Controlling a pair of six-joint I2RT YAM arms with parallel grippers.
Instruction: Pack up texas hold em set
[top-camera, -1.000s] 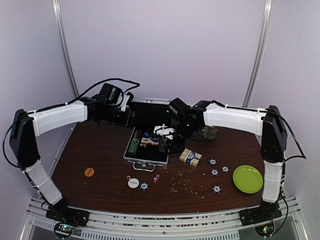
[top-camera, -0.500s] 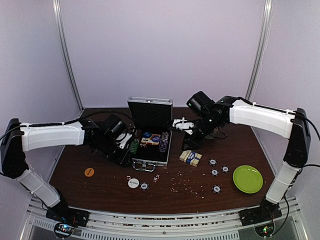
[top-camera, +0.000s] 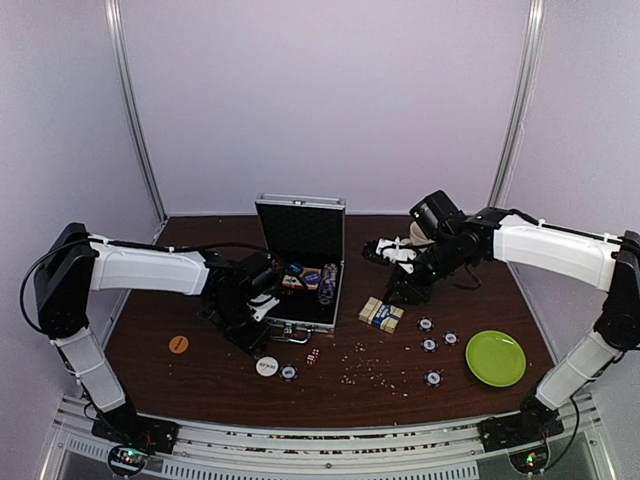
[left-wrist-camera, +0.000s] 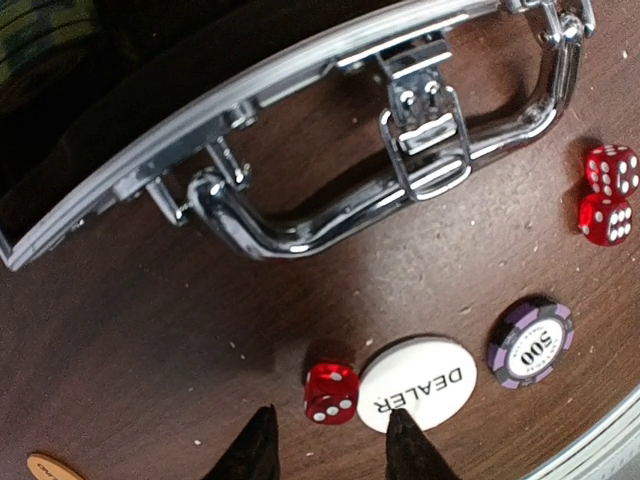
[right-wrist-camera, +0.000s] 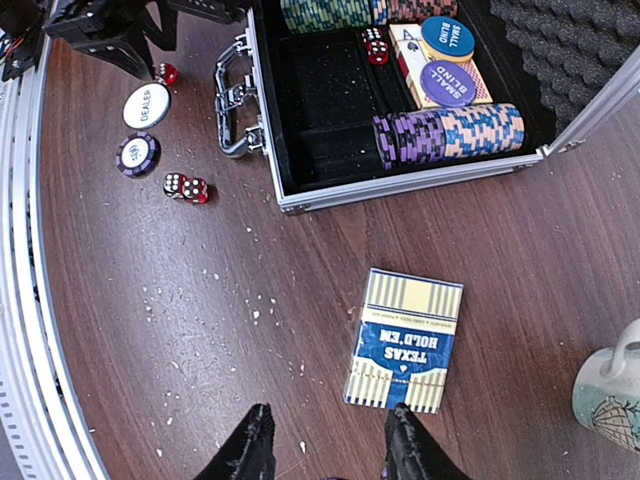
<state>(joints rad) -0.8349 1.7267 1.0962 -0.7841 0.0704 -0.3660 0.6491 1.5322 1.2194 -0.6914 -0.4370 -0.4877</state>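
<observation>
The silver case (top-camera: 322, 324) lies open with its lid upright, holding chip stacks (right-wrist-camera: 450, 130) and blue discs. My left gripper (left-wrist-camera: 330, 445) is open, low over the table in front of the case handle (left-wrist-camera: 380, 190). A red die (left-wrist-camera: 330, 392) sits just ahead of its tips, beside the white DEALER disc (left-wrist-camera: 415, 384) and a purple chip (left-wrist-camera: 531, 342). Two more red dice (left-wrist-camera: 608, 192) lie to the right. My right gripper (right-wrist-camera: 328, 445) is open above the table, empty, near the blue-cream card deck (right-wrist-camera: 405, 340), which also shows in the top view (top-camera: 381, 314).
An orange disc (top-camera: 178, 344) lies at the left. Several loose chips (top-camera: 429, 345) and a lime green plate (top-camera: 495, 357) lie at the right. A cream mug (right-wrist-camera: 610, 390) stands behind the deck. Crumbs speckle the table front.
My left arm swung from above the left side of the case round to its front left and came down by the dealer disc. My right arm drew back from the case to the right, over the card deck.
</observation>
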